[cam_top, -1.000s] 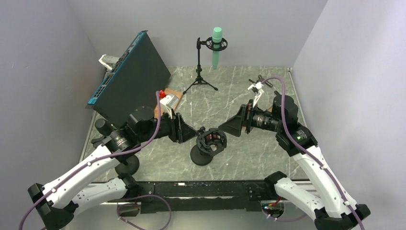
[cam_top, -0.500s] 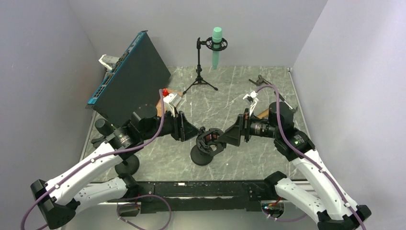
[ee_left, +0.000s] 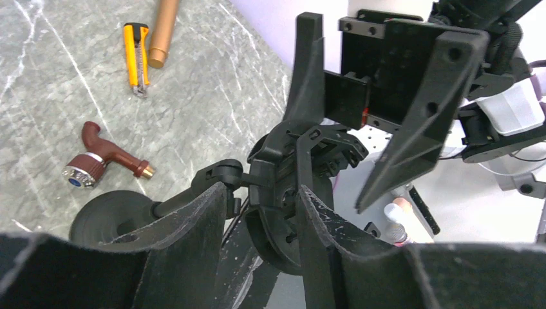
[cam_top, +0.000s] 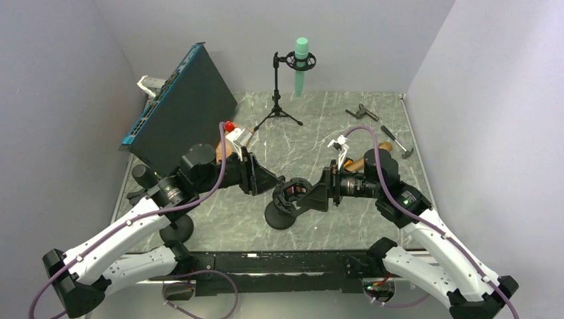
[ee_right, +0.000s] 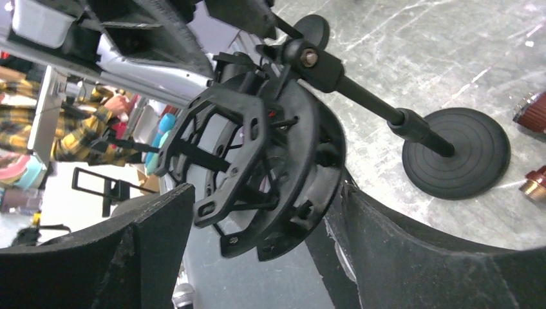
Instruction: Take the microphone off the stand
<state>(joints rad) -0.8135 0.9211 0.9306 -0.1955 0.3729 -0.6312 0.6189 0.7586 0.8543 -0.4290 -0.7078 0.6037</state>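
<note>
A mint-green microphone (cam_top: 301,63) sits upright in a shock mount on a black tripod stand (cam_top: 277,100) at the back centre, far from both grippers. In front stands a short black desk stand with a round base (cam_top: 279,216) and a shock mount (cam_top: 294,195) that looks empty. My left gripper (cam_top: 273,183) is on the mount's left; its narrowly parted fingers straddle the mount's ring (ee_left: 302,161). My right gripper (cam_top: 312,194) is wide open with the mount (ee_right: 257,154) between its fingers. The base also shows in the right wrist view (ee_right: 457,154).
A large dark panel with a blue edge (cam_top: 179,109) leans at the back left. Small dark tools (cam_top: 362,111) lie at the back right. A yellow utility knife (ee_left: 137,55), a wooden rolling pin and a maroon pipe-shaped piece (ee_left: 96,158) lie on the marble table.
Both grippers have closed in on the near shock mount. The right arm moved left and nearer until its fingers flank the mount. The left gripper edged right onto the ring.
</note>
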